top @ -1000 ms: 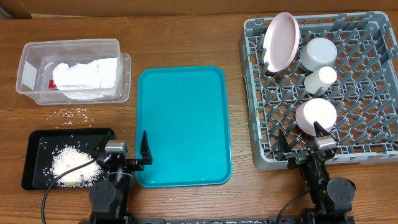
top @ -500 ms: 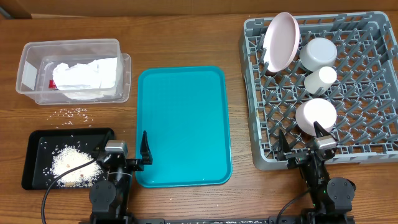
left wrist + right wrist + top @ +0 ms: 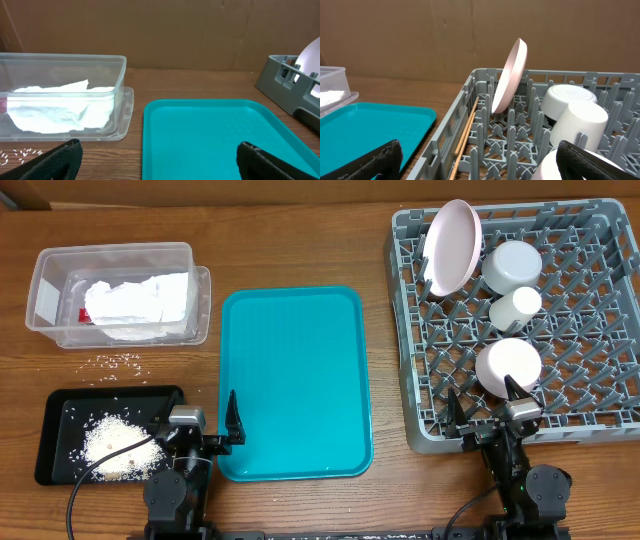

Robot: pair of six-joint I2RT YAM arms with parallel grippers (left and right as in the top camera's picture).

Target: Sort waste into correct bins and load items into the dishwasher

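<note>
Seemingly little is left to carry. From above, the left gripper is held above the near edge of the table, jaws spread and holding nothing. One finger is over the near-left corner of the teal tray, which shows nothing on it. The clear tub lies ahead and to its left, with the white napkin and a sliver of red wrapper inside. The black tray is just beside the gripper on the left, holding rice. The right gripper, likewise spread and bare, is at the near edge of the rack, so this arm is much the nearer to the dishes. The pink plate stands on edge at the far left, and the bowl, the cup and a pale round dish run in a line towards the gripper.

From the left wrist, both fingertips frame the teal tray, wide apart. The tub is ahead-left, the napkin lying lengthwise along it.

From the right wrist, the fingers are parted with nothing between them. The chopsticks lie inside the rack along its left wall, long axis pointing away from the gripper, with the plate upright just beyond. I judge sorting and loading finished, both arms drawn in above the table.
</note>
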